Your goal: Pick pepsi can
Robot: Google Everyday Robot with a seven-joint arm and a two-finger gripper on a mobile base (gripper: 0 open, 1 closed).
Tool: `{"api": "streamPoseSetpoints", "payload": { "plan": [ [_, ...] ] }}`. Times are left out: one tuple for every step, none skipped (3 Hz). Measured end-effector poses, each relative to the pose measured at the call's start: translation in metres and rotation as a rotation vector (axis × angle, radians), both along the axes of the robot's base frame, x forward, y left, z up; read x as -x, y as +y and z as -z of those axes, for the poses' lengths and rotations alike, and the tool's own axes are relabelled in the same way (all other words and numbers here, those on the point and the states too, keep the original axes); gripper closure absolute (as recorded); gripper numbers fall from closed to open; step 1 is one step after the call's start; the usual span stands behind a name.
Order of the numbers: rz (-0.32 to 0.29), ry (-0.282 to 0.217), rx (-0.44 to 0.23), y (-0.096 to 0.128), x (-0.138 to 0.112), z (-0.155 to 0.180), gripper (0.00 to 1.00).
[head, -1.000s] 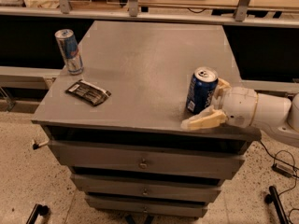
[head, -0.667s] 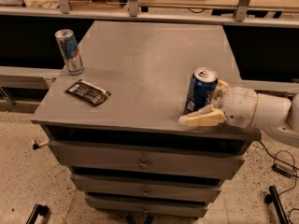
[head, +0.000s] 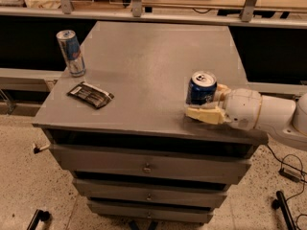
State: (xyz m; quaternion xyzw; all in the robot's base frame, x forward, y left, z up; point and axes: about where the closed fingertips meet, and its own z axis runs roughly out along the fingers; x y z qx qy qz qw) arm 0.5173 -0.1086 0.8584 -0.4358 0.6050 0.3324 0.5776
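The pepsi can (head: 201,88), dark blue with a silver top, stands upright near the right front edge of the grey cabinet top (head: 144,61). My gripper (head: 207,102) reaches in from the right on its white arm (head: 259,113) and sits around the can at the height of its lower half, with one cream part in front of the can and another behind it. The can rests on the cabinet top.
A slimmer silver-and-blue can (head: 71,52) stands at the left edge. A dark snack packet (head: 90,95) lies flat in front of it. Drawers (head: 146,166) sit below the top. A shelf (head: 158,4) runs behind, and cables (head: 288,171) lie on the floor to the right.
The cream front part of my gripper has drawn in closer to the can's base. The can has shifted slightly to the left and front.
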Motion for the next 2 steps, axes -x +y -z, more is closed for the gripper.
{"api": "streamPoseSetpoints", "payload": {
  "plan": [
    [0.003,0.042,0.035,0.015,-0.009,-0.005,0.93],
    [-0.002,0.088,0.113,0.034,-0.026,-0.017,1.00]
  ]
}}
